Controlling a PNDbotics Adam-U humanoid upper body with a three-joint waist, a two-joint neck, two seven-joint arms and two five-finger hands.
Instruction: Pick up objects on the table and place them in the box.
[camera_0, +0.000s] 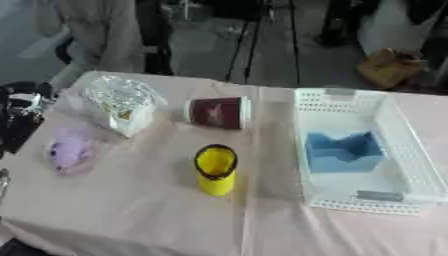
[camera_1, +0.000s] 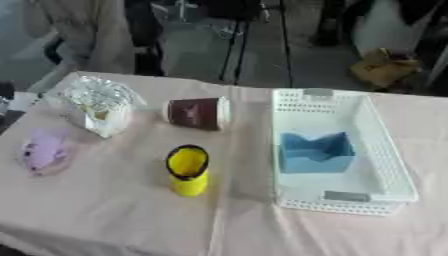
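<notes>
White perforated box (camera_0: 398, 145) sits on the right side of the counter (camera_0: 131, 210), which is draped in a pale pink cloth. A blue folded item (camera_0: 343, 151) lies inside the box. Left of the box, a yellow cup with a dark rim (camera_0: 215, 170) stands upright near the middle. A dark red paper cup (camera_0: 219, 112) lies on its side farther back. A crinkled clear bag (camera_0: 118, 104) sits at the far left, and a small purple object (camera_0: 70, 152) lies nearer, by the left edge. Dark equipment (camera_0: 22, 112) shows at the left edge; whether it is a robot hand cannot be told. Beyond the counter: grey floor and a brown bag (camera_0: 387, 67).
</notes>
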